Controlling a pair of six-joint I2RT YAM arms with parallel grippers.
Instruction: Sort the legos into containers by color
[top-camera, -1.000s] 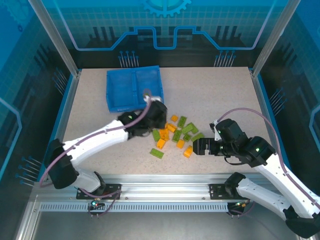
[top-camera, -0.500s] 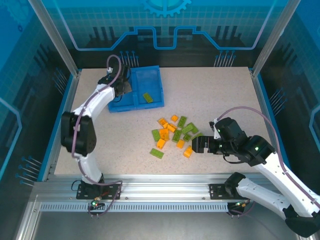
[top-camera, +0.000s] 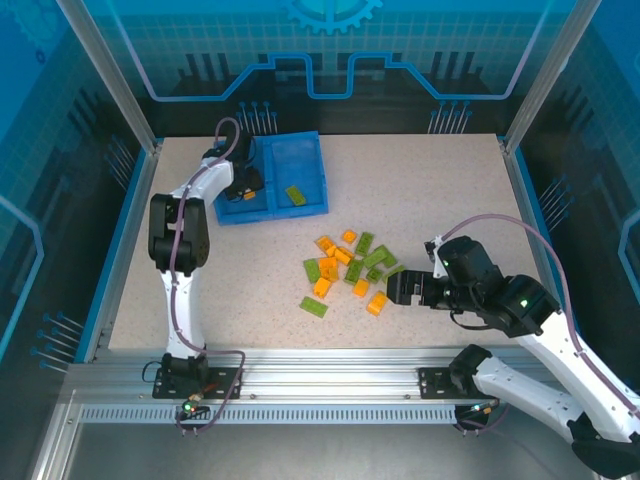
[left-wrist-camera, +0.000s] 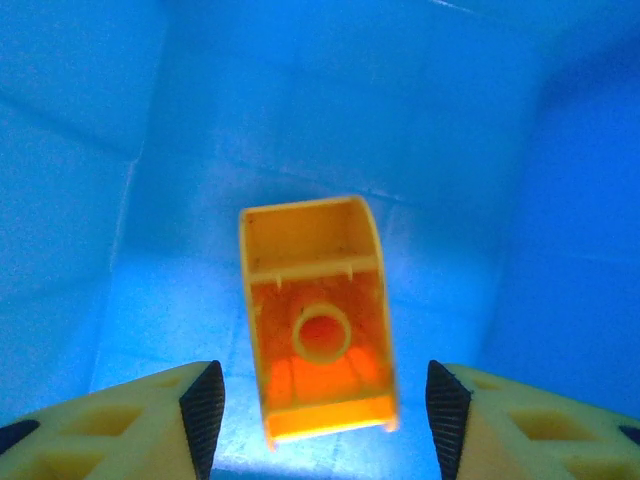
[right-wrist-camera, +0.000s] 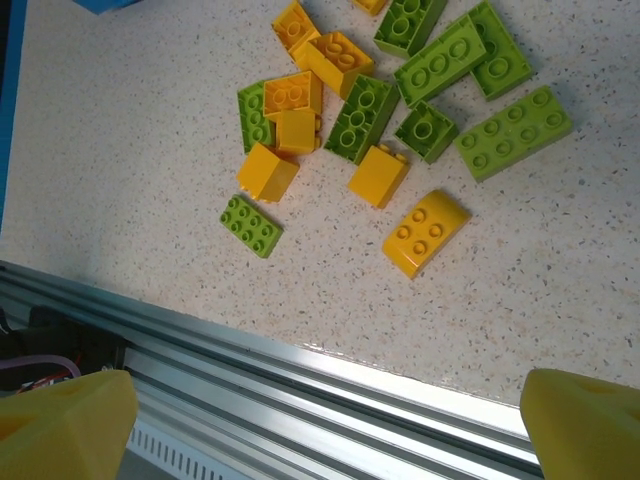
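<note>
The blue tray (top-camera: 318, 172) stands at the back left of the table. My left gripper (top-camera: 245, 184) hangs over its left compartment, open. In the left wrist view an orange lego (left-wrist-camera: 318, 320) lies hollow side up on the blue floor (left-wrist-camera: 450, 150), with a gap to each pad of the left gripper (left-wrist-camera: 325, 410). A green lego (top-camera: 296, 195) lies in the right compartment. Several orange and green legos (top-camera: 350, 265) sit loose mid-table. My right gripper (top-camera: 392, 292) waits open just right of them, near the front edge; the right wrist view shows this pile (right-wrist-camera: 380, 100) beyond the right gripper (right-wrist-camera: 325, 430).
An aluminium rail (right-wrist-camera: 300, 390) runs along the table's near edge. A lone green lego (top-camera: 313, 306) and an orange one (top-camera: 376, 303) lie nearest that edge. Bare tabletop (top-camera: 450, 190) stretches right of the tray.
My left arm carried an orange lego from the pile to the tray's left compartment, and its jaws have now opened off it. The right arm has barely shifted.
</note>
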